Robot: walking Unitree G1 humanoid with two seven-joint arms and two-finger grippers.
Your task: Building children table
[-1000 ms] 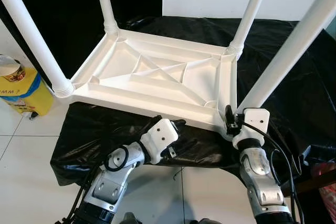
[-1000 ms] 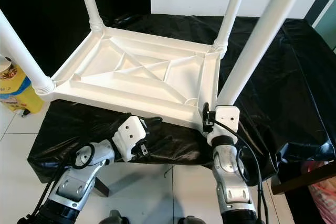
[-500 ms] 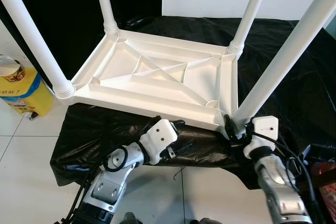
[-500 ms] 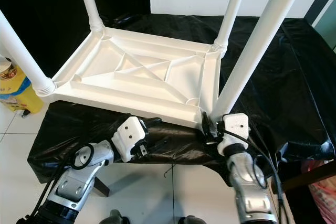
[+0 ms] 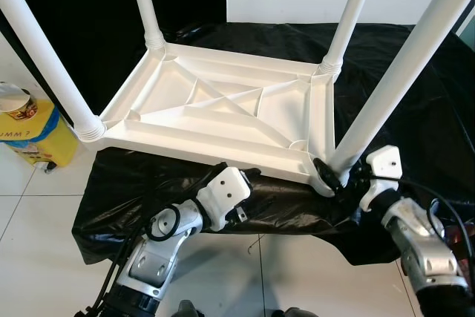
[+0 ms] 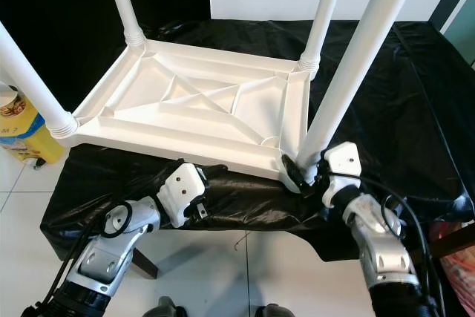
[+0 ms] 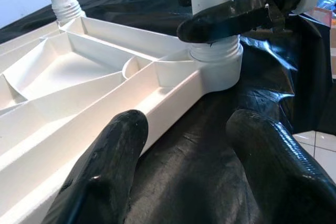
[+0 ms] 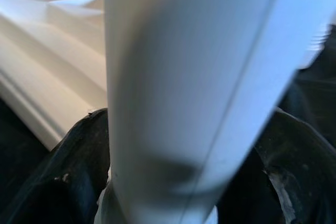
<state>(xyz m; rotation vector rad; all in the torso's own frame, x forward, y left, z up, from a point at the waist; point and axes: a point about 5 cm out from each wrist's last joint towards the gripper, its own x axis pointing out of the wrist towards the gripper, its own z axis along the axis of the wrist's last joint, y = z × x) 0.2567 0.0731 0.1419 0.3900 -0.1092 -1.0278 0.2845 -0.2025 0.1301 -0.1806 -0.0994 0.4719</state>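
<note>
A white plastic children's table [image 5: 223,109] lies upside down on a black-draped surface, its legs pointing up. My right gripper [image 5: 335,176] is at the base of the near right leg [image 5: 401,79], open around it just above the threaded socket; the right wrist view has the leg [image 8: 189,93] between both black fingers [image 8: 63,182]. My left gripper [image 5: 249,176] sits low by the table's near edge, open, its fingers [image 7: 105,171] spread with nothing between them. From there the right gripper's fingers [image 7: 226,19] are seen around the leg.
A yellow container [image 5: 33,128] with a can on top stands on the white tiled floor at the left. The black cloth [image 5: 148,191] hangs over the support's front edge. A white wall is behind. Something red [image 6: 464,272] sits at the lower right.
My right arm has swung out to the right, so its gripper now reaches the leg base from the side. The left arm has stayed put.
</note>
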